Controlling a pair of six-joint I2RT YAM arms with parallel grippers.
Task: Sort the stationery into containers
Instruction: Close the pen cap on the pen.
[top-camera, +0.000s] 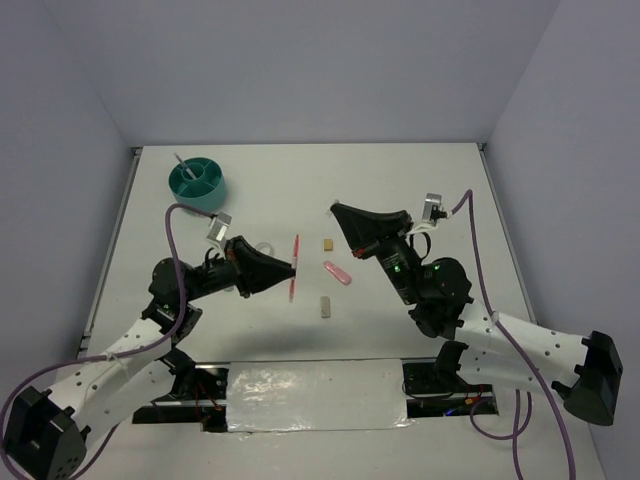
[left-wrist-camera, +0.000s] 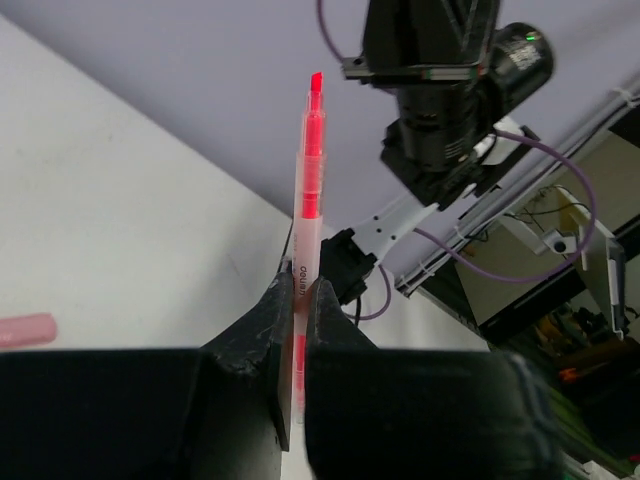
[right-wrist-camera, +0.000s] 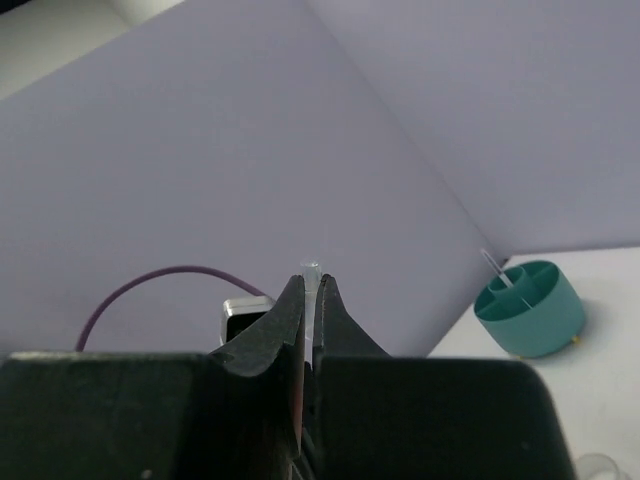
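Observation:
My left gripper (top-camera: 292, 268) is shut on a pink pen (top-camera: 294, 266), held above the table's middle with its tip toward the back. In the left wrist view the pen (left-wrist-camera: 311, 170) stands between my pads (left-wrist-camera: 283, 300) with its bare red tip up. My right gripper (top-camera: 336, 211) is raised right of the pen. In the right wrist view (right-wrist-camera: 311, 285) it is shut on a small clear cap-like piece (right-wrist-camera: 311, 268). The teal cup (top-camera: 197, 183) stands at the far left with a thin pen (top-camera: 180, 162) in it, and shows in the right wrist view (right-wrist-camera: 530, 310).
On the table lie a pink oblong piece (top-camera: 337, 272), two tan blocks (top-camera: 328, 243) (top-camera: 324, 307) and a clear ring (top-camera: 265, 247). The pink piece shows at the left edge of the left wrist view (left-wrist-camera: 25, 328). Walls close in the back and sides.

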